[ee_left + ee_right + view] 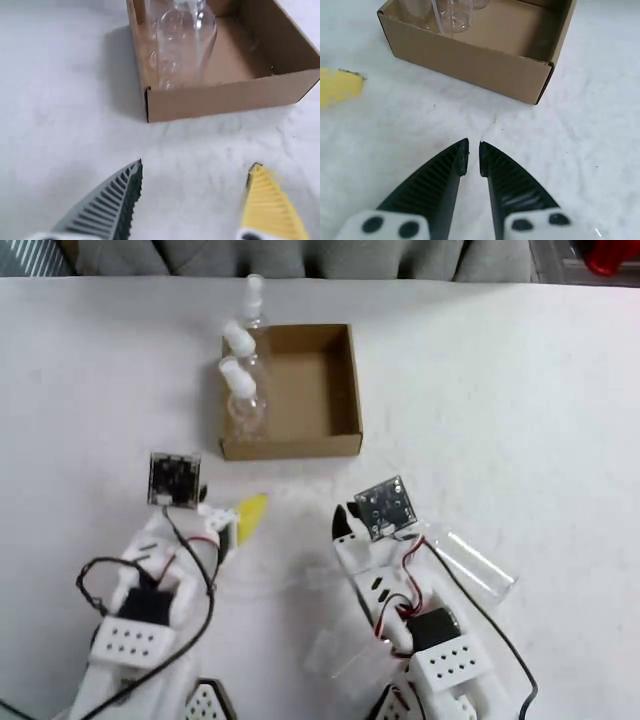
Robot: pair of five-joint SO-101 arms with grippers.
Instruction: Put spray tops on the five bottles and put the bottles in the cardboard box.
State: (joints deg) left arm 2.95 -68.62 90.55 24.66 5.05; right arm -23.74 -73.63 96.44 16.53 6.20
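The cardboard box (290,447) sits open in the upper centre of the high view on the white table (540,390). Three bottles (243,390) of clear plastic stand upright inside it in a row along its left wall, each fitted with a white spray top (240,338). The floor of the box to their right is bare cardboard. The left arm occupies the lower left of the high view, with the left gripper (235,516) just below the box's front left corner and apart from it. In the left wrist view the left gripper (196,169) is released: its grey finger (112,205) and yellow finger (270,205) stand wide apart with table surface between them. The box's front wall (225,100) faces them, and the bottles (182,40) rise behind it. The right arm occupies the lower right of the high view, with the right gripper (345,525) below the box's front right corner and apart from it. In the right wrist view the right gripper (473,150) is clenched on nothing: its two black fingers (435,185) are drawn together to a narrow slit above the table. The same view takes in the box (470,60) and the tip of the left gripper's yellow finger (337,86). A loose bottle (475,562), clear, lies on its side on the table just right of the right arm, in the lower right of the high view. Whether it carries a spray top cannot be determined.
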